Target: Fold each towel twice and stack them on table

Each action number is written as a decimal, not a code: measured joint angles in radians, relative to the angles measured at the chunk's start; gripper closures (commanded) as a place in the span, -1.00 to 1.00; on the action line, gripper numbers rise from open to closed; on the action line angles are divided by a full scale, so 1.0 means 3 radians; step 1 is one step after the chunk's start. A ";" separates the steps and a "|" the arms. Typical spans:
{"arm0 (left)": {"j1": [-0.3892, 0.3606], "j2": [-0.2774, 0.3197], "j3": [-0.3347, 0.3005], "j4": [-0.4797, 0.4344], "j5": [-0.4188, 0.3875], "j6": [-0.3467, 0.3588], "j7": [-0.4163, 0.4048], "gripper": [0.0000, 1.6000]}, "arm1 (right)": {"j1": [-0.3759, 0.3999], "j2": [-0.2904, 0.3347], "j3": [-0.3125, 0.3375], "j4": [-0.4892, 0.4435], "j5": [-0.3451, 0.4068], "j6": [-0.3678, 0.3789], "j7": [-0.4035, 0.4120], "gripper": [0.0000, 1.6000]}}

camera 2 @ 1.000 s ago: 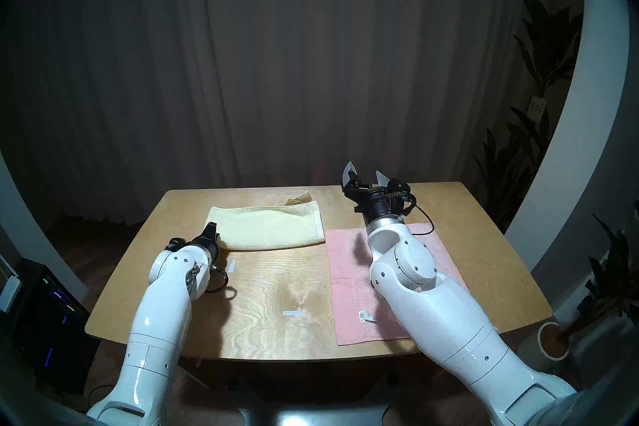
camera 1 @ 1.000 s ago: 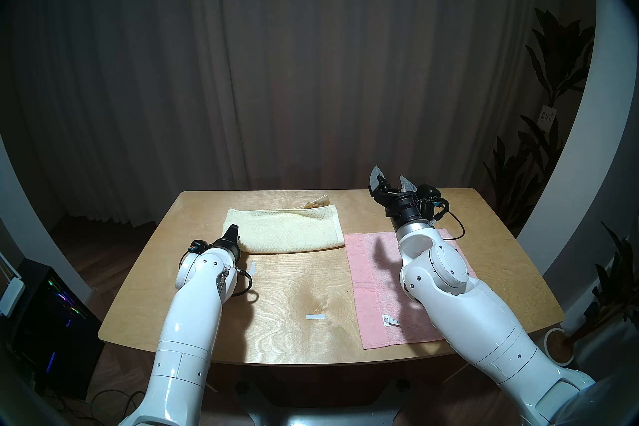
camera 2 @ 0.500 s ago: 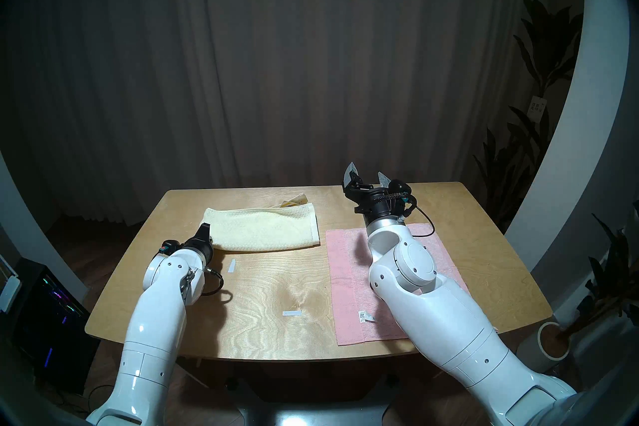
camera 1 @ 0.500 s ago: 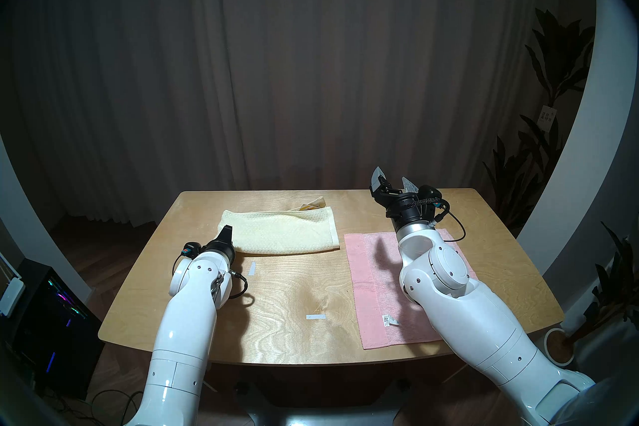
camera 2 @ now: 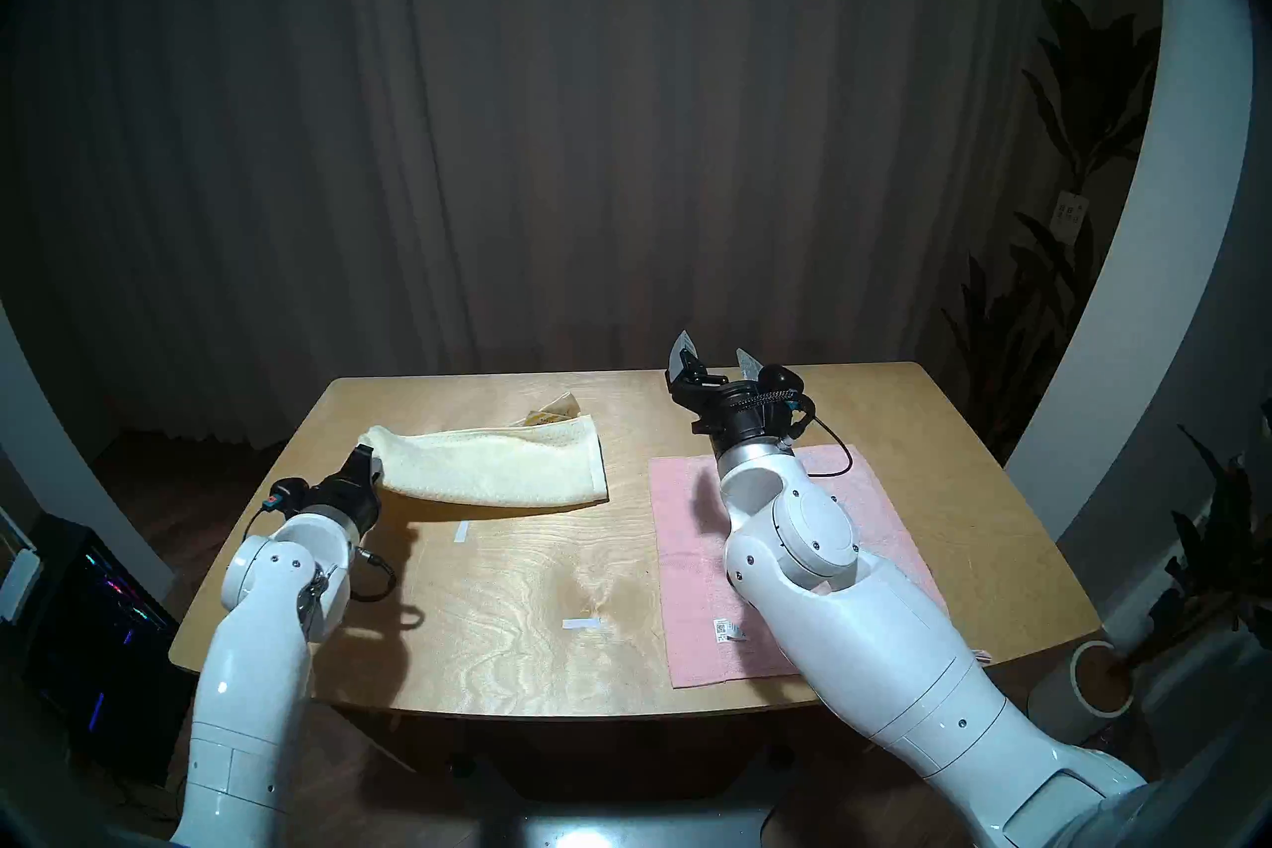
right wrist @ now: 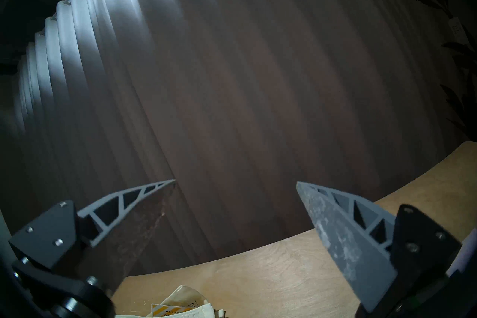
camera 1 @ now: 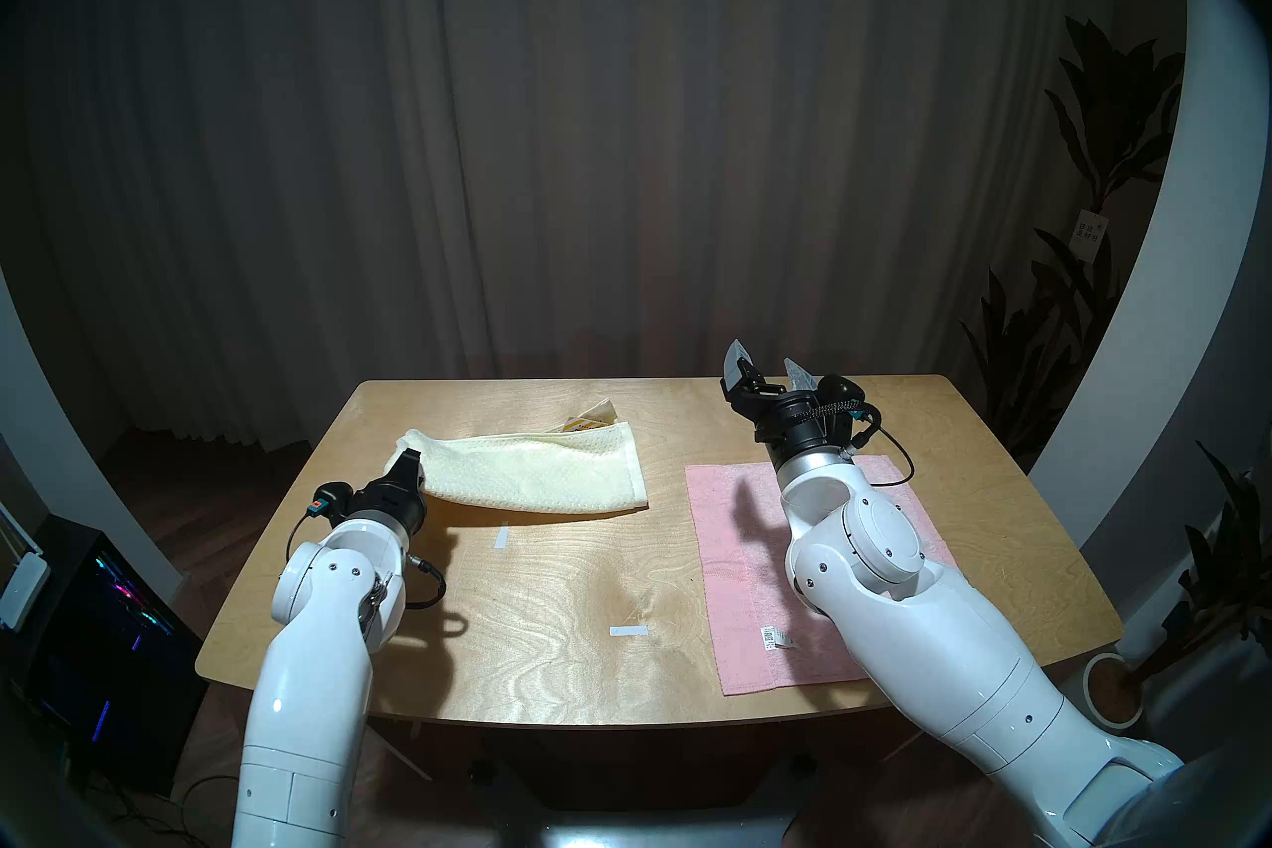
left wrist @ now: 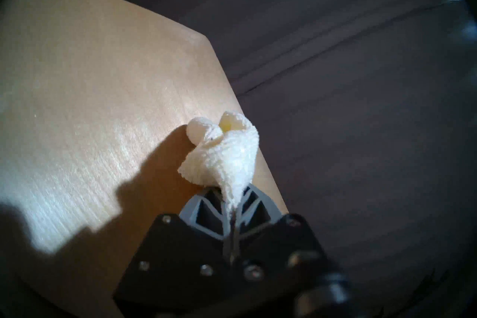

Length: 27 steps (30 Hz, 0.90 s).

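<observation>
The cream-yellow towel [camera 1: 537, 471] [camera 2: 495, 468] lies folded once along the far left of the table [camera 1: 564, 606] [camera 2: 523, 612]. My left gripper [camera 1: 407, 462] [camera 2: 365, 460] [left wrist: 232, 202] is shut on its left corner, which is lifted off the wood; the bunched corner [left wrist: 227, 152] sticks out past the grey fingers. The pink towel [camera 1: 757, 578] [camera 2: 702, 571] lies flat and spread out on the right, white label [camera 1: 774, 637] near its front. My right gripper [camera 1: 767, 363] [camera 2: 716, 352] [right wrist: 236, 184] hangs open and empty above the pink towel's far end.
Two white tape strips [camera 1: 629, 630] [camera 1: 502, 536] are stuck on the wood. A yellow tag [camera 1: 585, 418] [right wrist: 170, 309] pokes from the cream towel's far edge. A curtain [camera 1: 619, 138] hangs behind, a plant pot [camera 1: 1111, 688] stands right, a computer [camera 1: 103, 619] left.
My left gripper closed on the cream towel's left corner, then pulled left and up; the towel slid left with it. The right gripper shifted slightly left, still open.
</observation>
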 measured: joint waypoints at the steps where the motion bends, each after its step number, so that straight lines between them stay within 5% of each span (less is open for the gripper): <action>1: 0.0033 0.0022 -0.0020 -0.0015 0.0000 0.0012 -0.0047 1.00 | 0.0004 -0.0001 -0.0013 0.0001 -0.0001 0.0000 0.0008 -1.00; 18: 0.0105 0.0250 -0.0186 0.0191 0.0110 0.0042 -0.0539 1.00 | 0.0073 -0.0009 -0.0078 0.0030 -0.0064 0.0007 -0.0010 -1.00; 27: 0.0090 0.0357 -0.0040 0.0135 0.0357 0.0011 -0.0680 1.00 | 0.0111 0.0087 -0.0174 0.0189 -0.0572 -0.0161 0.0000 -1.00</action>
